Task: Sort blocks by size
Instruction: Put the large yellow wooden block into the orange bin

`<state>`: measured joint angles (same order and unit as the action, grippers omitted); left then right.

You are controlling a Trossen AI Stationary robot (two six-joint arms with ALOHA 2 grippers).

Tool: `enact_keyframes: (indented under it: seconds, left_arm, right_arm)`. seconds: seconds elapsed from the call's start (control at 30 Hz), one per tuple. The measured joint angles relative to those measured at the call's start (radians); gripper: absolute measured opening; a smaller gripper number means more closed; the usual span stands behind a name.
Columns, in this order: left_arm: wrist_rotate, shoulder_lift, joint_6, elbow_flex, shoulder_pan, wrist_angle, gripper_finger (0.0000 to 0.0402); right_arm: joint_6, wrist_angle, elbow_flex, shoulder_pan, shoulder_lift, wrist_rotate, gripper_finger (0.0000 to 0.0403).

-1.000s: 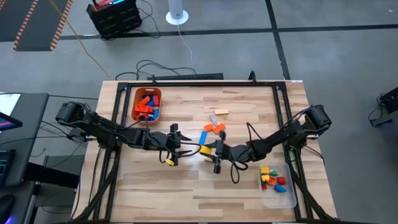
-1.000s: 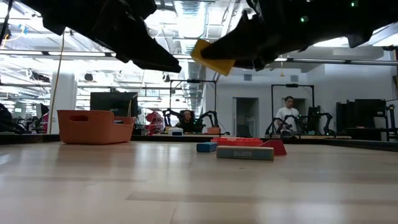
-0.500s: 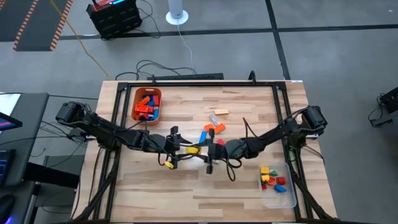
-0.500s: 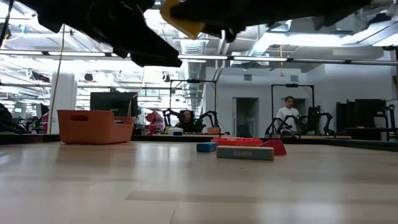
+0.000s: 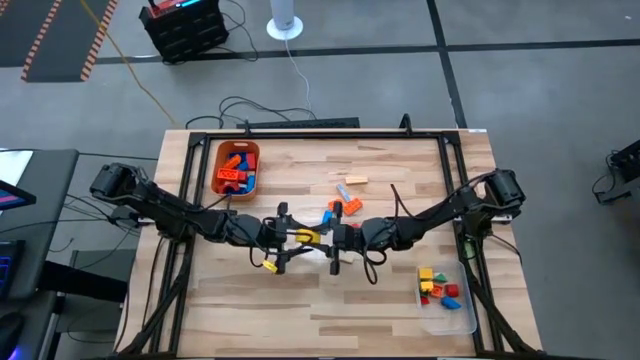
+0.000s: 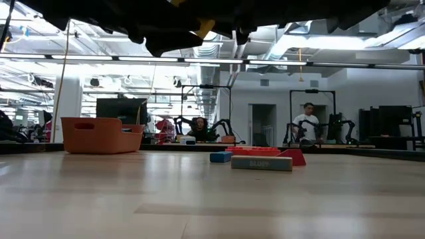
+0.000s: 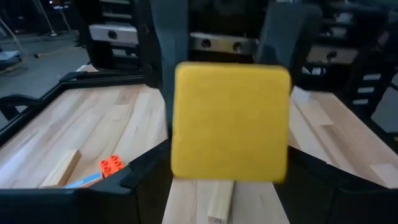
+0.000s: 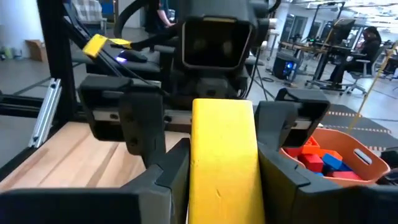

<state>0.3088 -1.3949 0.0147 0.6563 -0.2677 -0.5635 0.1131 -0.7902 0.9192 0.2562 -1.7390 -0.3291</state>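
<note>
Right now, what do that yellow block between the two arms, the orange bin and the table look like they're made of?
The yellow block, held by the right tool, looks like smooth matte plastic: flat even colour, rounded corners. The orange bin also seems plastic, moulded, with a cut handle slot. The table looks like light wood planks, with visible grain and seams.

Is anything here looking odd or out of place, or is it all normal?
One thing stands out: a yellow block hangs in the air above the middle of the table, with the right gripper shut on it and the left gripper meeting it head-on. Otherwise, a few loose blocks lie scattered, unsorted.
</note>
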Motion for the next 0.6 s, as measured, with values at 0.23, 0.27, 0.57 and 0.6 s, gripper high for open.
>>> enact_keyframes:
  seconds: [0.23,0.27,0.57,0.6]
  left_arm:
    - [0.002,-0.015,-0.035,0.000,0.007,-0.065,0.0245]
    - [0.001,-0.024,-0.035,0.000,0.007,-0.080,0.0245]
    - [0.026,-0.096,0.015,0.000,0.007,-0.205,0.0218]
    - [0.027,-0.096,0.020,0.000,0.007,-0.209,0.0207]
  right_arm:
    - [-0.014,-0.017,0.000,-0.010,0.000,0.040,0.0163]
    - [-0.011,-0.019,0.000,-0.010,0.000,0.040,0.0163]
    - [-0.014,-0.004,0.000,-0.002,0.000,0.041,0.0166]
    - [-0.025,0.002,0.000,-0.002,0.001,0.041,0.0170]
